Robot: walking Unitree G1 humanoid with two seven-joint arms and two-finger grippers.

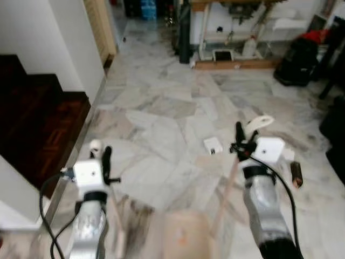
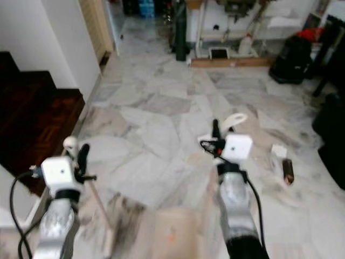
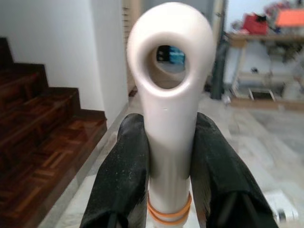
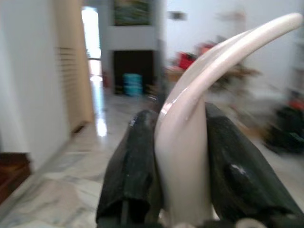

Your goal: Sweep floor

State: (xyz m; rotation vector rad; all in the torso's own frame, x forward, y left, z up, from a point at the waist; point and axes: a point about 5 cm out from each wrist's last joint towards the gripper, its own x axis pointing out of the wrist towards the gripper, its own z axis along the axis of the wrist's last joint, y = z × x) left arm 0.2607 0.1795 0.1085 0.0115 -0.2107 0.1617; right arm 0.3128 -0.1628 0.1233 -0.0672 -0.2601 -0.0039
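Left gripper (image 3: 170, 156) fingers (image 3: 124, 166) clamped on cream broom handle (image 3: 170, 95), just under its hanging-loop end; orange bands round the shaft below the pinch. Right gripper (image 4: 183, 156) fingers (image 4: 137, 161) squeezed on curved cream dustpan handle (image 4: 204, 80), tip arcing past the fingertips.

From head views: both handles upright in front of the body, wooden shafts running down, the right one to a blurred tan dustpan (image 1: 186, 234) at frame bottom. Broom head not discernible.

Wrist views add grip detail; head views add floor layout: white box (image 1: 213, 144) just left of right gripper, small brown bottle (image 1: 296, 174) to its right.

Grey marble floor (image 1: 161, 108) open ahead. Dark wooden stairs (image 1: 38, 124) and white wall (image 1: 48, 38) on left, workbench (image 1: 237, 32) far end, black bags (image 1: 299, 59) on right.
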